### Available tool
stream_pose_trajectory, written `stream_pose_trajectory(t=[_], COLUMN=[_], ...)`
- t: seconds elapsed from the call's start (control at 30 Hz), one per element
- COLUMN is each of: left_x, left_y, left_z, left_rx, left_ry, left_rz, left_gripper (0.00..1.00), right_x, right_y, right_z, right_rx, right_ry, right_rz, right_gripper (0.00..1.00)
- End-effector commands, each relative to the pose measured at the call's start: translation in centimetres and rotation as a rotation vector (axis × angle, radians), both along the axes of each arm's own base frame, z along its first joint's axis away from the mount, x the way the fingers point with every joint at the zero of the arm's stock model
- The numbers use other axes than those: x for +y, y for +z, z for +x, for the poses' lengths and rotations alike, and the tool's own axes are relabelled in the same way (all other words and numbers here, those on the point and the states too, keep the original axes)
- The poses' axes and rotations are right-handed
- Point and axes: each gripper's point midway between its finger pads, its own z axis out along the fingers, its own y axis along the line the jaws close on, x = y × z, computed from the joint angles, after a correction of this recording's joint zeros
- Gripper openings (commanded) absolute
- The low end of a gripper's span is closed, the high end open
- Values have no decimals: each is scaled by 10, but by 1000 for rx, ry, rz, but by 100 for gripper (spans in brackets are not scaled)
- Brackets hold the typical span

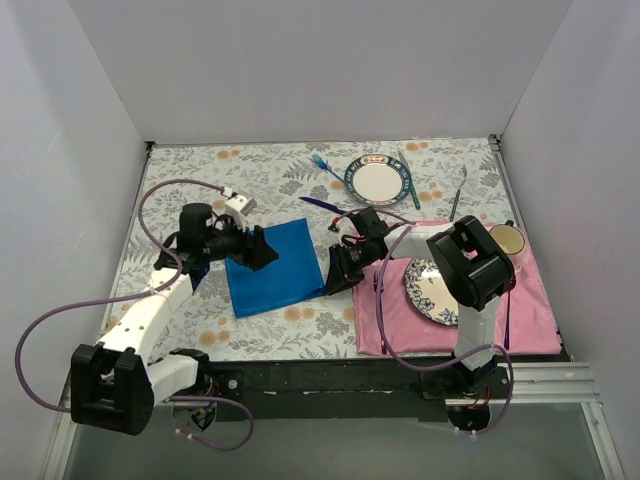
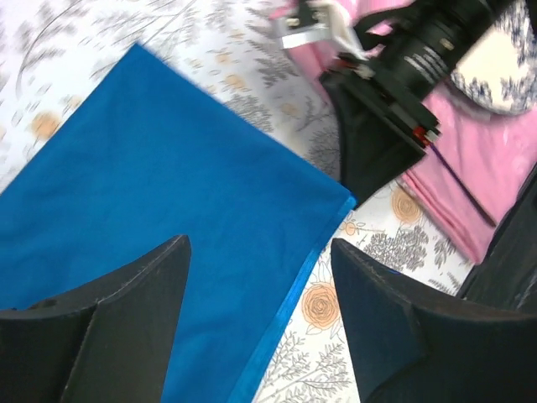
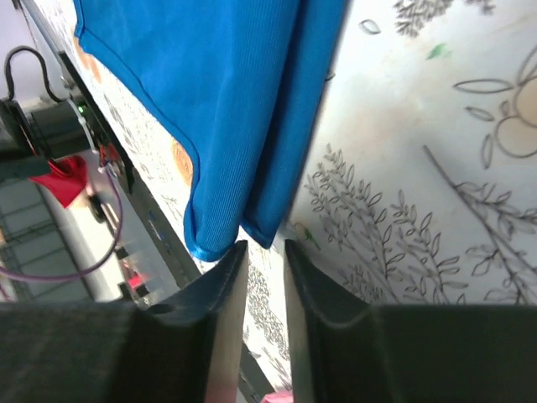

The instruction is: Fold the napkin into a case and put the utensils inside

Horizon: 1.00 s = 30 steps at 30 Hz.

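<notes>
The blue napkin (image 1: pixel 272 265) lies folded as a flat rectangle on the floral tablecloth. It also shows in the left wrist view (image 2: pixel 168 210) and the right wrist view (image 3: pixel 218 101). My left gripper (image 1: pixel 266 250) hovers over the napkin's left part, jaws wide open and empty (image 2: pixel 258 245). My right gripper (image 1: pixel 331 279) is at the napkin's right near corner. Its jaws (image 3: pixel 264 245) stand a narrow gap apart, with the doubled cloth corner just off the tips, not between them. The light-blue fork (image 1: pixel 322 165) and the dark purple knife (image 1: pixel 320 205) lie on the table behind the napkin.
A white plate with a teal rim (image 1: pixel 377 181) sits at the back with a teal knife (image 1: pixel 408 182) beside it. A grey utensil (image 1: pixel 457 195) lies further right. The pink placemat (image 1: pixel 530 310) at the right holds a patterned plate (image 1: pixel 428 290) and a mug (image 1: pixel 507 240).
</notes>
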Motion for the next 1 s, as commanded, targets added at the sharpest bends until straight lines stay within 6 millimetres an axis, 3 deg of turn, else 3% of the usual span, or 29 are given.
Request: stream_pose_trajectory(t=[0.0, 0.1, 0.13, 0.17, 0.23, 0.27, 0.33, 0.43, 0.53, 0.6, 0.67, 0.7, 0.73, 0.8, 0.83, 0.9, 0.93, 0.97], left_x=[25, 46, 59, 68, 73, 77, 75, 69, 62, 56, 43, 38, 34, 34, 34, 37, 39, 45], left_y=[11, 9, 10, 13, 19, 21, 30, 38, 44, 37, 39, 40, 37, 30, 31, 43, 50, 58], left_z=[-5, 4, 11, 15, 25, 27, 31, 35, 45, 52, 61, 64, 71, 86, 90, 100, 104, 112], left_rx=[164, 222, 229, 239, 261, 270, 290, 300, 304, 337, 335, 341, 380, 440, 446, 420, 388, 328], left_ry=[125, 213, 256, 283, 317, 326, 315, 268, 241, 223, 203, 200, 255, 305, 312, 349, 362, 399], left_rz=[-140, -202, -225, -257, -308, -329, -371, -408, -420, -421, -422, -428, -441, -450, -459, -474, -471, -461], left_gripper=[68, 69, 69, 69, 74, 78, 97, 98, 98, 98, 98, 98, 98, 98, 98, 98, 98, 98], right_x=[-5, -6, -9, -10, -12, -16, -20, -14, 12, 30, 48, 56, 65, 74, 77, 79, 82, 76], right_y=[13, 21, 22, 25, 30, 37, 51, 105, 156, 182, 198, 209, 210, 210, 203, 201, 254, 229], right_z=[1, 2, 1, 1, 3, 1, 4, 25, 72, 94, 119, 113, 128, 132, 144, 166, 176, 171], right_rx=[-71, -87, -79, -87, -108, -120, -193, -377, -615, -704, -708, -659, -585, -496, -507, -688, -958, -948], right_ry=[45, 66, 69, 73, 88, 97, 137, 172, 157, 161, 177, 237, 235, 256, 234, 176, 152, 113], right_rz=[-23, -33, -46, -49, -64, -69, -57, 41, 166, 282, 365, 472, 519, 579, 553, 497, 586, 564], right_gripper=[37, 54, 67, 69, 85, 87, 94, 99, 99, 99, 99, 99, 99, 99, 99, 99, 99, 99])
